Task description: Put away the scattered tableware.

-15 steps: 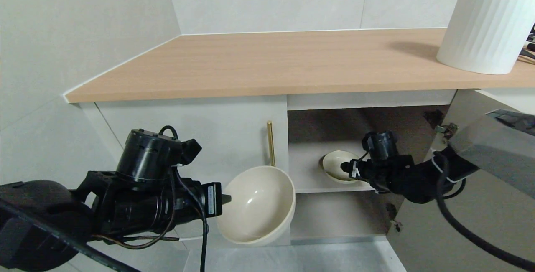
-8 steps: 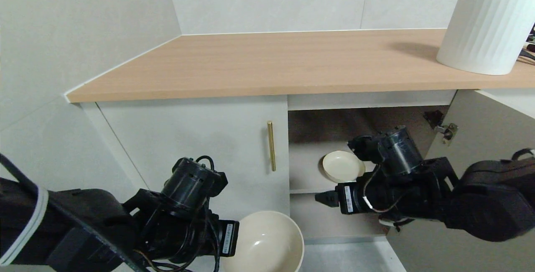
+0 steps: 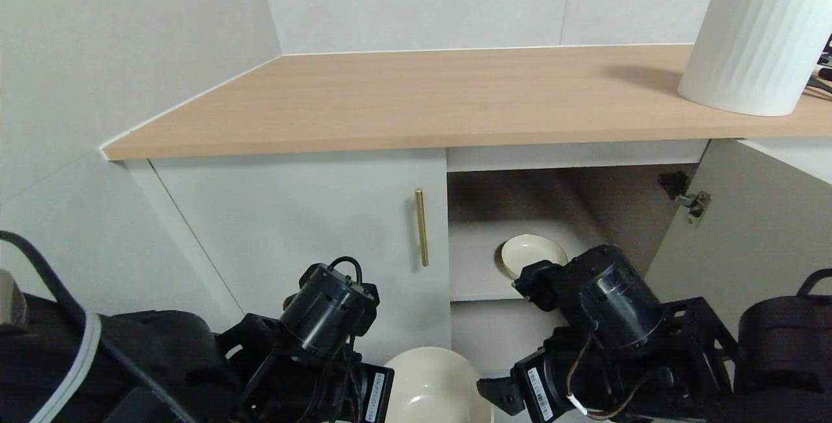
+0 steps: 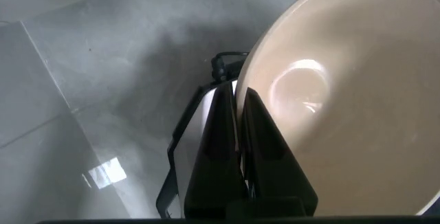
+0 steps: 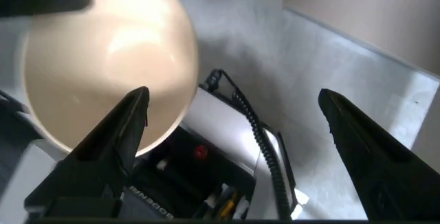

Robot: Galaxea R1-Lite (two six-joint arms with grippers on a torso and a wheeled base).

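Bowl (image 3: 434, 389) pinched by low left gripper (image 4: 237, 95); right gripper (image 5: 234, 97) spread.

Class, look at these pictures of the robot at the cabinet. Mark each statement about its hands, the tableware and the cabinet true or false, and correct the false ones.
1. The left hand grips the large bowl by its rim. True.
2. The right hand is shut on the small dish. False: its fingers are spread wide with nothing between them, and the small dish sits on the cabinet shelf.
3. The cabinet door with the gold handle is closed. True.
4. The white ribbed container stands inside the cabinet. False: it stands on the countertop.
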